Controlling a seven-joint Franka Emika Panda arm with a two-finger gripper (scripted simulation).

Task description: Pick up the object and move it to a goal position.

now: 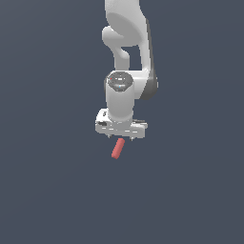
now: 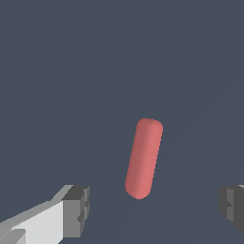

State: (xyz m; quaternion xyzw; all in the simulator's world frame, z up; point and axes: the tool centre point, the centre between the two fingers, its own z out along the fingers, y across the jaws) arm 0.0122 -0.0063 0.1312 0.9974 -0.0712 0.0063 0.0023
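The object is a small red-pink rod with rounded ends [image 1: 117,148], lying slightly tilted on the dark grey surface just below the white hand in the exterior view. In the wrist view the rod [image 2: 144,158] lies between and ahead of the two dark fingertips [image 2: 76,211], apart from both. My gripper [image 1: 121,135] is open and empty, with its jaws spread wider than the rod, hovering above it. In the wrist view the gripper's midpoint [image 2: 155,209] sits just off the rod's near end. The second fingertip [image 2: 232,207] shows at the frame's edge.
The white arm [image 1: 126,57] rises behind the hand toward the top of the exterior view. A plain dark grey surface [image 1: 47,190] fills the rest of both views. No goal marker shows.
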